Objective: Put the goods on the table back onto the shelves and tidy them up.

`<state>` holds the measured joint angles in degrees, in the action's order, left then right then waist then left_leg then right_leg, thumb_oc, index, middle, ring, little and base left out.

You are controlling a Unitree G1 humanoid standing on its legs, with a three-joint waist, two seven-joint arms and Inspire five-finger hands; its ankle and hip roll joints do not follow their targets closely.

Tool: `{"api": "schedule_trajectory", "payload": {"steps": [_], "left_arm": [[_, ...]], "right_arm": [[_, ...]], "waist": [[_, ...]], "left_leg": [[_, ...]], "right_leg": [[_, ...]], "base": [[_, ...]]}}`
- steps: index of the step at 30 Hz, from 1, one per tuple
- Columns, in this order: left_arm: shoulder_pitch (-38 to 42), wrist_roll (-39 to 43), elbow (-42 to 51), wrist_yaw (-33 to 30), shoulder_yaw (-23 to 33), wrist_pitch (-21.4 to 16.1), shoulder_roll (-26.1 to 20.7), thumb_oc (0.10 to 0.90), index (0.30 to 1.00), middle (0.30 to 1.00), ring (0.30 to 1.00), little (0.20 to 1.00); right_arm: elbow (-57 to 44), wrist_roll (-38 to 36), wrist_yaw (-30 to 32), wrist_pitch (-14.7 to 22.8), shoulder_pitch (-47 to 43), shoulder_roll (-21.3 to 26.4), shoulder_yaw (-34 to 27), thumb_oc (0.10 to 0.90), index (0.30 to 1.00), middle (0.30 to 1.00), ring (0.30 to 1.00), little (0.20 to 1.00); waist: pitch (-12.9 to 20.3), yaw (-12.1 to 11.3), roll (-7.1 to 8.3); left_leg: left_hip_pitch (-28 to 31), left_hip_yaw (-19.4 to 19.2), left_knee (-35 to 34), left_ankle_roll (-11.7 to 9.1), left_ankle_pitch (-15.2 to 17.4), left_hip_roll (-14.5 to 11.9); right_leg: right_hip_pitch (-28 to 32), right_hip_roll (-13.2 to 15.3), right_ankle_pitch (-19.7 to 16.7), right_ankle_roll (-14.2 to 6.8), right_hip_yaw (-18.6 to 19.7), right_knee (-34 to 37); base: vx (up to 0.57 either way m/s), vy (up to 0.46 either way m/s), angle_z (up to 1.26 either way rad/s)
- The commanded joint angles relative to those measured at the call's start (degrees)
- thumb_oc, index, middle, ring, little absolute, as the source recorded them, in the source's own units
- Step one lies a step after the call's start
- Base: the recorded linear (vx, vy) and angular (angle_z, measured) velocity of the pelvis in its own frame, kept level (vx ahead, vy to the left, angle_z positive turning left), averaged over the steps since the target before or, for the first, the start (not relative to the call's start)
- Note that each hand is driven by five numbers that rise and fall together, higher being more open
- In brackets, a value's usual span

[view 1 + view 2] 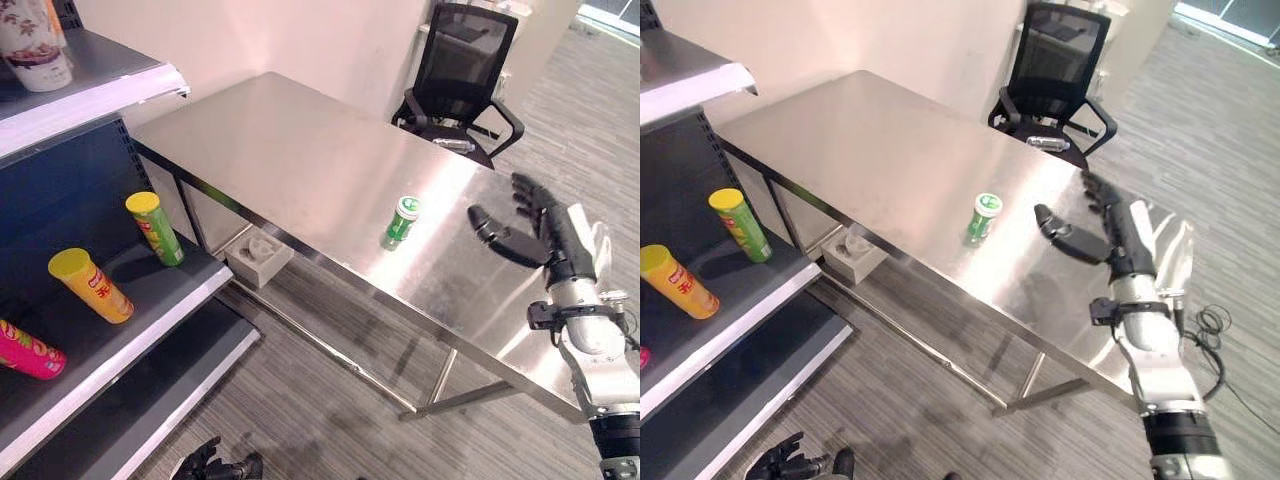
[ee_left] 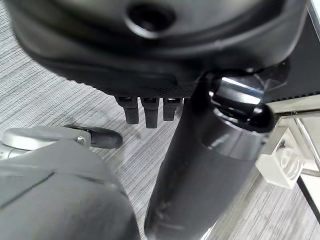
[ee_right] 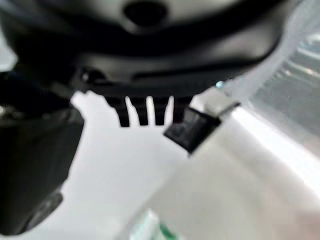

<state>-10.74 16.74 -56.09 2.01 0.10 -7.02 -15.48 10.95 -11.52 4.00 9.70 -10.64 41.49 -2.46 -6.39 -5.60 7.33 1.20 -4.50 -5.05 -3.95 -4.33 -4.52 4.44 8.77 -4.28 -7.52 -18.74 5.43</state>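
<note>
Dark shelving [image 1: 100, 330] is standing at the far left, carrying on its lower shelf a pink can [image 1: 28, 350] standing upright, a yellow-lidded orange can [image 1: 90, 285] standing, and a green can with a yellow lid [image 1: 155, 228] standing beside it; a patterned cup [image 1: 35, 45] is sitting on the upper shelf. Low at the lower left, near the floor, the left hand [image 1: 200, 462] is hanging with its fingers [image 2: 145, 110] relaxed, holding nothing. Under the table a white block [image 1: 258, 255] is resting on the floor. On the stainless-steel table [image 1: 300, 150] a small green can with a white lid [image 1: 401, 222] is standing upright, near the front edge. To its right, the right hand [image 1: 535, 235] is hovering over the tabletop, fingers spread wide and thumb extended toward the can, apart from it. Behind the table, a black office chair [image 1: 462, 70] is standing.
</note>
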Motion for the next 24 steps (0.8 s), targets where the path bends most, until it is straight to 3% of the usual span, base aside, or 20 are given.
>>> {"api": "schedule_trajectory", "payload": {"steps": [1, 3, 8, 12, 24], "left_arm": [[2.8, -0.7, -1.8, 0.2, -1.4, -1.8, -1.7, 0.8, 0.9, 0.9, 0.9, 0.9], [2.8, -0.8, -1.9, 0.1, -1.5, -1.9, -1.7, 0.8, 0.9, 0.9, 0.9, 0.9], [2.5, -1.3, -2.1, -0.3, -1.2, -1.8, -1.6, 0.8, 0.9, 0.9, 0.9, 0.9], [2.6, -2.7, -2.6, -1.1, -0.9, -1.4, -1.5, 0.8, 0.9, 0.9, 0.9, 0.9], [3.1, -2.1, -1.5, -1.9, -3.7, -1.5, -2.0, 0.8, 0.9, 0.9, 0.9, 0.9]], "right_arm": [[-1.7, -0.3, 1.2, 3.3, -5.1, 3.2, -3.3, 0.8, 0.9, 0.9, 0.9, 0.9], [-0.8, 0.8, 1.3, 3.0, -5.2, 3.0, -2.8, 0.8, 0.9, 0.9, 0.9, 0.9], [2.1, 13.1, 5.4, 0.4, -6.0, 5.0, -1.8, 0.8, 0.9, 0.9, 0.9, 0.9], [4.0, 21.4, 9.6, -3.1, -7.1, 3.6, -2.4, 0.8, 0.9, 0.9, 0.9, 0.9], [13.3, 21.4, 12.2, -4.6, -17.9, -1.2, 4.4, 0.8, 0.9, 0.9, 0.9, 0.9]], "waist": [[1.7, -1.4, -0.44], [1.6, -1.5, -0.62], [1.3, -1.8, -0.97], [0.9, -2.3, -1.21], [-0.3, -5.1, -1.04]], "left_leg": [[-1.4, 0.0, 0.0, 1.4, 2.2, 2.7], [-1.5, 0.2, 0.0, 1.3, 2.1, 2.7], [-1.9, 0.7, 0.0, 1.3, 2.0, 2.9], [-2.7, 1.4, 0.0, 1.5, 1.9, 3.1], [-4.0, 2.8, 0.0, 2.0, 1.8, 4.0]], "right_leg": [[2.5, 1.4, 1.3, -2.2, -1.4, -0.6], [2.5, 1.4, 1.2, -2.2, -1.7, -0.6], [2.5, 1.6, 1.2, -2.2, -2.4, -0.8], [2.3, 1.8, 1.2, -2.3, -3.1, -0.9], [1.8, 2.2, 1.0, -2.5, -3.9, -0.8]], "base": [[0.02, -0.013, 0.13], [0.02, -0.003, 0.11], [0.01, 0.005, 0.09], [0.02, 0.007, 0.07], [0.01, 0.009, 0.07]]}}
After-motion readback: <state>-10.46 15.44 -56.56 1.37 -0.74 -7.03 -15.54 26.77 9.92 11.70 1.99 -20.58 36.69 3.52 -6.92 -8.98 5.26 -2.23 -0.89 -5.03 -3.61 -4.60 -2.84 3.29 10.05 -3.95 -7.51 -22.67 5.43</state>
